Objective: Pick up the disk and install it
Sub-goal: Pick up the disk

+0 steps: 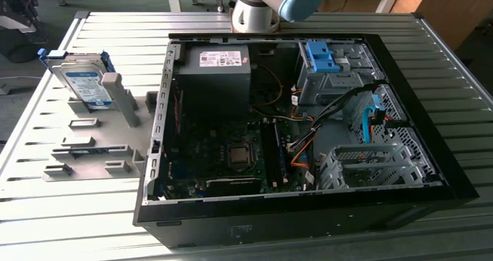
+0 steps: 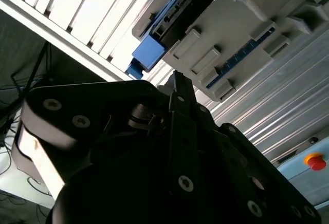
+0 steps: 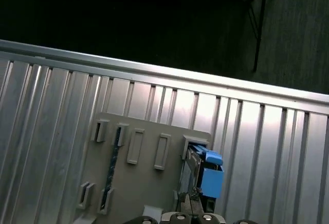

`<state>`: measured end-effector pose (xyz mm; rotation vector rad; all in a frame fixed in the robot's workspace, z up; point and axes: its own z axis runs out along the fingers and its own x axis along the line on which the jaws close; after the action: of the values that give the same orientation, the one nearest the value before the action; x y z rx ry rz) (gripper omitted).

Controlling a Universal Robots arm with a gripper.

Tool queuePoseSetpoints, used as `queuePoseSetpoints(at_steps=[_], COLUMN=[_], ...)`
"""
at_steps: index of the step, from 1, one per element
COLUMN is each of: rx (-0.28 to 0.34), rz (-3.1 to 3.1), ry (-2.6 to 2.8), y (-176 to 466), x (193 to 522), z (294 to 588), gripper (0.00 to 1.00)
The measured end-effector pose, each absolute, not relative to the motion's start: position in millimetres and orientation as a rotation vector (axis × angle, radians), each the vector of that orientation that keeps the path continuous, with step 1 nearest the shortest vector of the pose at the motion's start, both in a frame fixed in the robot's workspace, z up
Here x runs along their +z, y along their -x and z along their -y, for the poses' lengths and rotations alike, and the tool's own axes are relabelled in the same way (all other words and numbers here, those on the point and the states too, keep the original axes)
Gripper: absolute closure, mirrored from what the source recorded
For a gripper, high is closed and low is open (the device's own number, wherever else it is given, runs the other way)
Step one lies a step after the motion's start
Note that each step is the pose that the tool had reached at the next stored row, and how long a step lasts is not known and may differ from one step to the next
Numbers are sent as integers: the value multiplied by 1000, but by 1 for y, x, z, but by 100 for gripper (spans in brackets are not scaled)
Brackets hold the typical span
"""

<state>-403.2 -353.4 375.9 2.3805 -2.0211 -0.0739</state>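
The disk (image 1: 81, 79) stands on edge in a slot of the grey fixture plate (image 1: 92, 157), at the exterior view's left, beside the open computer case (image 1: 431, 174). It is silver-grey with a white-and-blue label and a blue bracket. Nothing holds it. In the second wrist view my black gripper (image 2: 180, 95) fills the foreground, and the disk (image 2: 182, 8) with its blue bracket lies beyond the tip, apart from it. In the first wrist view the disk (image 3: 193, 170) stands in the fixture plate (image 3: 139, 183), just off the gripper's (image 3: 185, 218) edge.
The arm (image 1: 262, 7) rises behind the case. Inside the case are a grey power supply (image 1: 219, 62), a blue drive-bay latch (image 1: 320, 56), loose cables and a grey metal drive cage (image 1: 362, 166). The slatted metal table (image 1: 62, 226) ends just past the fixture.
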Motion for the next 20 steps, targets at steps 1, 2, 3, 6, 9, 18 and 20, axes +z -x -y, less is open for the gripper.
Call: queuePoseSetpoints(at_steps=[1,2,3,6,9,18,20], rx=[-74,-73,-73,-73,-72,-69,-69], rz=[2005,1989,1972,1924,1873,1676,1629], ry=[-2394,-2407,-2420,-2457,-2495,-2627,-2656], y=[403,403,403,403,403,403,403], x=[376,376,376,376,376,375,375], z=[353,353,353,353,353,353,353], gripper=[89,89,89,89,89,89,89])
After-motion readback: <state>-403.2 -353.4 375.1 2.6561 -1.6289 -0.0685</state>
